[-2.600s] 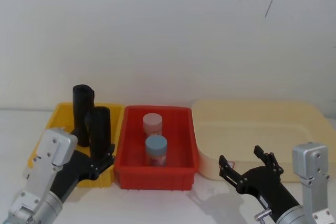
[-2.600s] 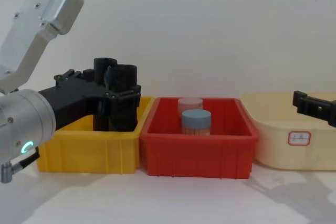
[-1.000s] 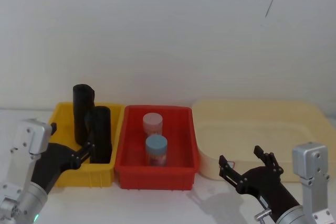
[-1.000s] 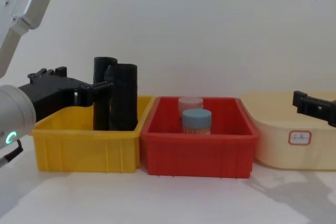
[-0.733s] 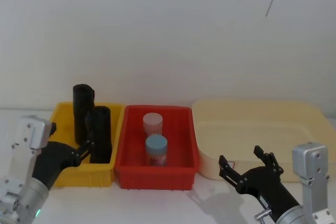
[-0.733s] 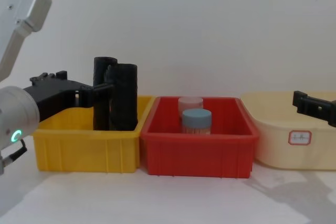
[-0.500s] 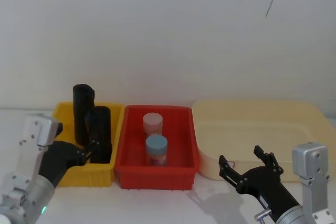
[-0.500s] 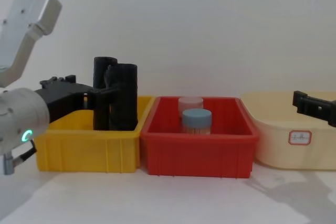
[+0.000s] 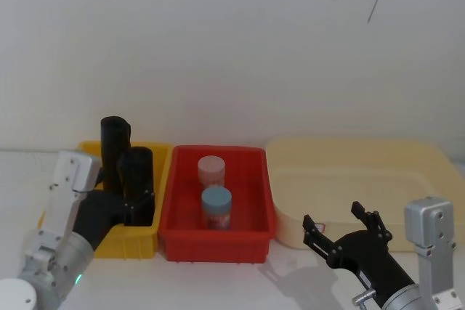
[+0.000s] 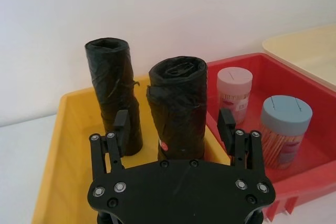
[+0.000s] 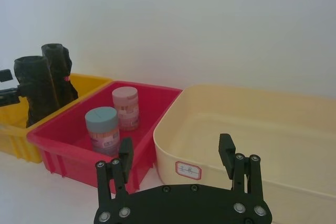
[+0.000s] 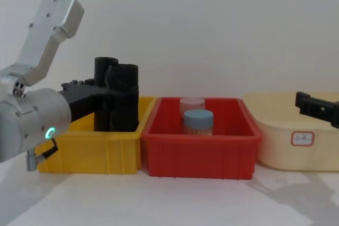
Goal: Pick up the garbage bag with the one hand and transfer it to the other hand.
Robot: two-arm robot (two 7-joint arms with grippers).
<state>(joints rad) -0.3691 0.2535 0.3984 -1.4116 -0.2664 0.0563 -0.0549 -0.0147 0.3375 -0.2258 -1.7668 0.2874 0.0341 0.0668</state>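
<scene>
At the left end of the white table [image 12: 159,199], the left arm [image 12: 32,125] reached forward, and a green ring [image 12: 50,132] glowed on it. The left gripper [image 10: 174,120] was over the front of the yellow bin [image 10: 58,145]. Its two black fingers [image 10: 122,124] were held wide apart. The garbage bag [image 10: 177,93] stood upright between them, and I could see a little gap on each side, so nothing was squeezing it. The bag was a black crinkly roll, taller than the bin, and it stood close to the bin's right wall. The other black roll [image 10: 109,87] stood just behind it, a bit more to the left, near the bin's back wall.

Just beside the yellow bin, in the middle of the row, sat the red bin [image 12: 198,157]. Two jars stood in it, one behind the other. The jar with a pink lid [image 9: 211,172] was toward the back wall. The jar with a blue lid [image 9: 216,207] was just in front of it, near the middle.

To the right of that was the big cream tub [image 12: 275,141], which ran toward the table's right edge. The right gripper [image 9: 334,219] hung in front of the tub, near the table's front right corner. Its fingers [image 11: 227,150] were spread apart too, and it held nothing.
</scene>
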